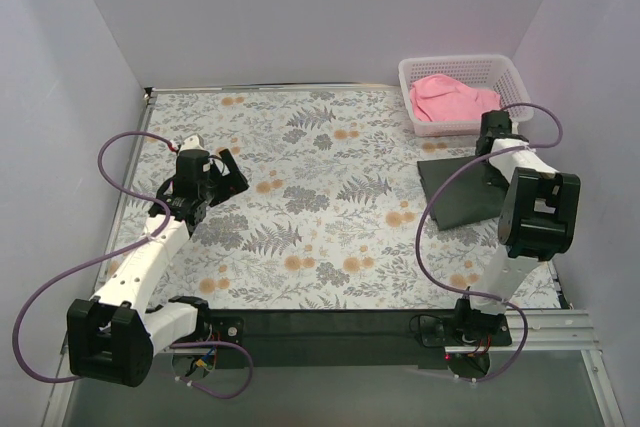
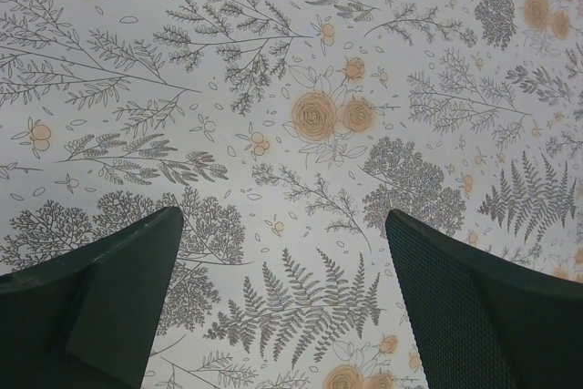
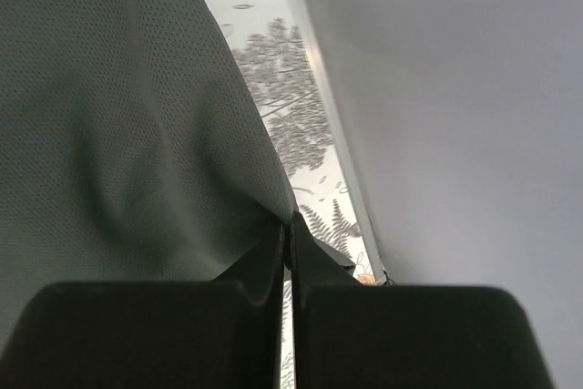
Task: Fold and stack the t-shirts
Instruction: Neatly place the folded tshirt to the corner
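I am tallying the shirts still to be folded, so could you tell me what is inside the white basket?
A crumpled pink t-shirt fills much of the white mesh basket. Whether anything lies beneath it cannot be seen, as the cloth covers the basket's floor.

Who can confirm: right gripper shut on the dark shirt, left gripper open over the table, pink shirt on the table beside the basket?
Not quite. The pink shirt lies inside the basket, not on the table beside it; the top view shows it. The rest holds: right gripper shut on the dark shirt, left gripper open over the table.
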Motion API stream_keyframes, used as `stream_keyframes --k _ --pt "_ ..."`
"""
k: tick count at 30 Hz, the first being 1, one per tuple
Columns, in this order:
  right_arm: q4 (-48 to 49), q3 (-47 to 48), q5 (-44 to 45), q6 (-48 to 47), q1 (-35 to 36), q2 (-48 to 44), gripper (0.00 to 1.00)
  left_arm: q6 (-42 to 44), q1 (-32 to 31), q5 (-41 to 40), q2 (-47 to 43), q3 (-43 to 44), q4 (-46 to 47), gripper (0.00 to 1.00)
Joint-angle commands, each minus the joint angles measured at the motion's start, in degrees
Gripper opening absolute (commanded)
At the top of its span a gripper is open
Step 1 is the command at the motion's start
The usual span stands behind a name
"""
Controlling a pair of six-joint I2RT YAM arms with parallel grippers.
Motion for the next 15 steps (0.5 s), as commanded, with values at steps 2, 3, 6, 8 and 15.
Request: stream_keyframes --k 2,3,6,8,15 --pt "3.44 -1.94 0.46 0.72 -4.10 1.91 0.01 0.99 -0.48 -1.34 -1.13 0.64 -0.13 0.86" --pt "4.05 -2.82 0.37 0.72 -5.33 2.18 0.01 0.99 -0.48 -1.34 -1.04 0.55 -0.13 0.87" --pt "4.58 -2.65 -0.33 -0.16 -6.65 2.88 0.05 0.99 -0.48 -1.34 -0.61 0.55 -0.13 0.86" --pt "4.67 -1.95 -0.86 -0.69 -6.57 2.89 0.16 0.90 -0.48 -1.25 -0.34 0.64 -0.04 0.86" --pt "-1.47 3.84 -4.36 6.93 -6.57 -3.79 0.51 0.11 -0.48 -1.51 0.45 0.37 -0.04 0.88"
